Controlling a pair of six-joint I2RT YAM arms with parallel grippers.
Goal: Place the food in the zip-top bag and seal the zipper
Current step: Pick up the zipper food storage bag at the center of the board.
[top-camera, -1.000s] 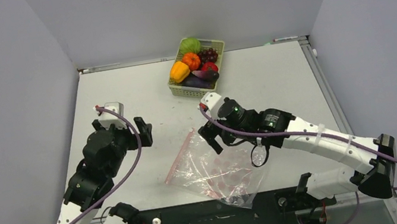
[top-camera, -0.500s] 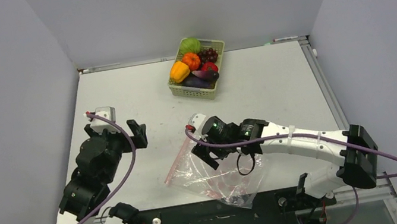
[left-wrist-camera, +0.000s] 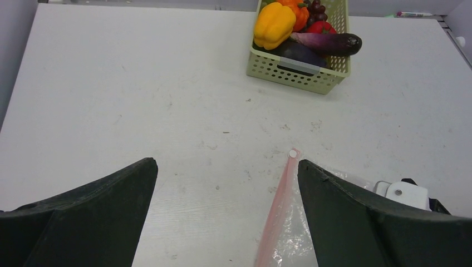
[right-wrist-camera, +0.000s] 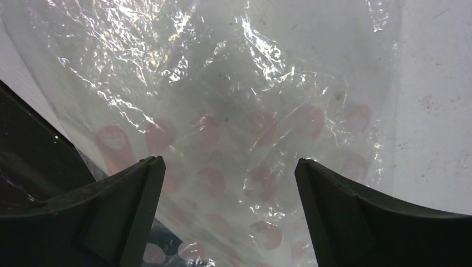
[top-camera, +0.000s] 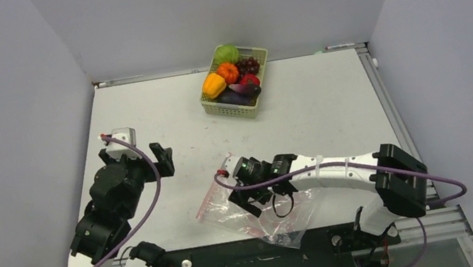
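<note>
The food lies in a pale green basket (top-camera: 254,105) at the back: a yellow-orange pepper (top-camera: 214,85), an orange piece (top-camera: 228,72), a green piece (top-camera: 227,54), grapes (top-camera: 249,65) and an eggplant (top-camera: 236,95). The clear zip-top bag (top-camera: 269,223) with pink dots lies flat near the front edge, its pink-red zipper (top-camera: 209,196) along its left side. My right gripper (top-camera: 267,199) is open, just above the bag, which fills the right wrist view (right-wrist-camera: 234,100). My left gripper (top-camera: 152,162) is open and empty, left of the bag; the zipper (left-wrist-camera: 278,211) shows beside its right finger.
The basket (left-wrist-camera: 300,75) with the pepper (left-wrist-camera: 274,25) and eggplant (left-wrist-camera: 328,41) shows far ahead in the left wrist view. Grey walls enclose the table on three sides. A black bar runs along the near edge (top-camera: 261,262) under the bag's corner.
My right gripper has moved toward the near left, from above the bag's far edge to over its middle. My left gripper has drawn back slightly to the left.
</note>
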